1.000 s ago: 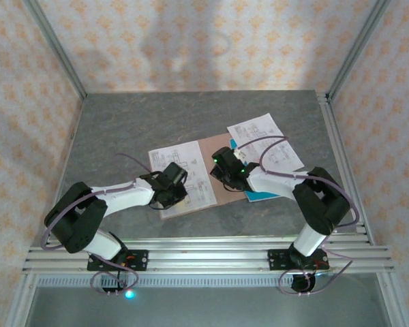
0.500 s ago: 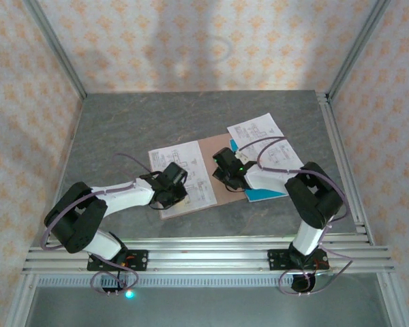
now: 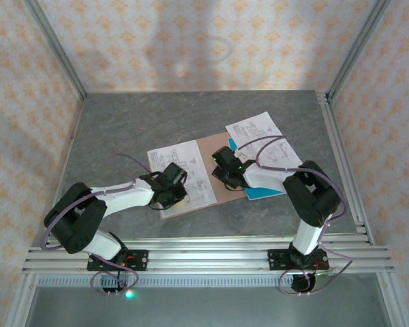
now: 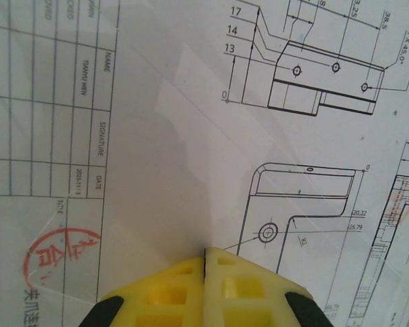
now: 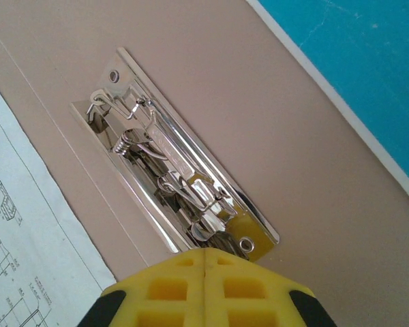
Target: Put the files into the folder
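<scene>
Pinkish-brown folder [image 5: 293, 157], teal sheet [image 5: 368, 61]

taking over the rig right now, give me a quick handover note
Left gripper: fingers shut, holding nothing, tips on or just over a printed white sheet lying on the open folder.
Right gripper: fingers shut, holding nothing, tips at the near end of the folder's metal clip.
Other white sheets and the teal sheet lie by the folder's right edge.
Done: one sheet on the folder, beside the clip, not under it.
Left: bring in the other sheets.
</scene>
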Motion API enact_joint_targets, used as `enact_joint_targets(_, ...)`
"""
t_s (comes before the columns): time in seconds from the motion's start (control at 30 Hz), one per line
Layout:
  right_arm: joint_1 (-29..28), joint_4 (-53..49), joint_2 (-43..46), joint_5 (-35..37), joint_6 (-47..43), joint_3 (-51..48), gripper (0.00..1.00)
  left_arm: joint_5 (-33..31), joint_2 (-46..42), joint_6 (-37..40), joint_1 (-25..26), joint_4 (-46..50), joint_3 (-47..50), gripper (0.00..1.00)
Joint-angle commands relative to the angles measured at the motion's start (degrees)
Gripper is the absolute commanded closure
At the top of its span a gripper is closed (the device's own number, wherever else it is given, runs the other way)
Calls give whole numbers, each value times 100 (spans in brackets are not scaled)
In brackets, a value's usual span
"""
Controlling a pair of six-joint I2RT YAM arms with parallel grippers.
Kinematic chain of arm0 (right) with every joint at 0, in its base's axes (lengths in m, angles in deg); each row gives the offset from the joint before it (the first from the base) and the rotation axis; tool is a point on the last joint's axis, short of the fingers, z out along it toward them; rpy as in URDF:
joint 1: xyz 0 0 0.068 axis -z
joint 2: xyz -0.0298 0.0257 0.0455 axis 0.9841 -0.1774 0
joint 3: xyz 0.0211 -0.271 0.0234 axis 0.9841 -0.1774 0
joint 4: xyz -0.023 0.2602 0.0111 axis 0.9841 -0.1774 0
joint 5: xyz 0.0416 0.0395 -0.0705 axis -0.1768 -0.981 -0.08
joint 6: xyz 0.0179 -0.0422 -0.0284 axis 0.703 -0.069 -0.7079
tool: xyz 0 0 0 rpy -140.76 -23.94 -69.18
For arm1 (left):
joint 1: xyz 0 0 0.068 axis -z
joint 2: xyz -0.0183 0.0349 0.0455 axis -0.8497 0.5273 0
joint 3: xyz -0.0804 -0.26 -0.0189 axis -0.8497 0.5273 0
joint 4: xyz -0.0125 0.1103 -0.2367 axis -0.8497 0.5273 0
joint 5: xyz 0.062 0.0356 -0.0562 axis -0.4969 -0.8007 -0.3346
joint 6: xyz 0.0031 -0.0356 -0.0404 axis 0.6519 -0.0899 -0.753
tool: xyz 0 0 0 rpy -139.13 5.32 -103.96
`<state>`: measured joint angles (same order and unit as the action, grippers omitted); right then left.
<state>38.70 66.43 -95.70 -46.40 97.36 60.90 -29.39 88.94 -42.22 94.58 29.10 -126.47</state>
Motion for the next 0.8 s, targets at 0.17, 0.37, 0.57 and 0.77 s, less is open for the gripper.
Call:
enact_joint_targets(0.17,89,-759,-322,516,-197,-262,99,-441,42,-59,-32,645,356,100)
enact_joint_targets(0.37,135,-749,-387,525,-226,-430,100,-432,-39,-93,-166,609,543,100)
enact_joint_targets(0.57,184,-662,-323,560,-218,-645,100,-446,-98,-35,-248,710,526,100)
enact_joint_targets(0.77,348,-592,-174,509,-271,-811,100,-467,-98,-33,-292,764,539,100)
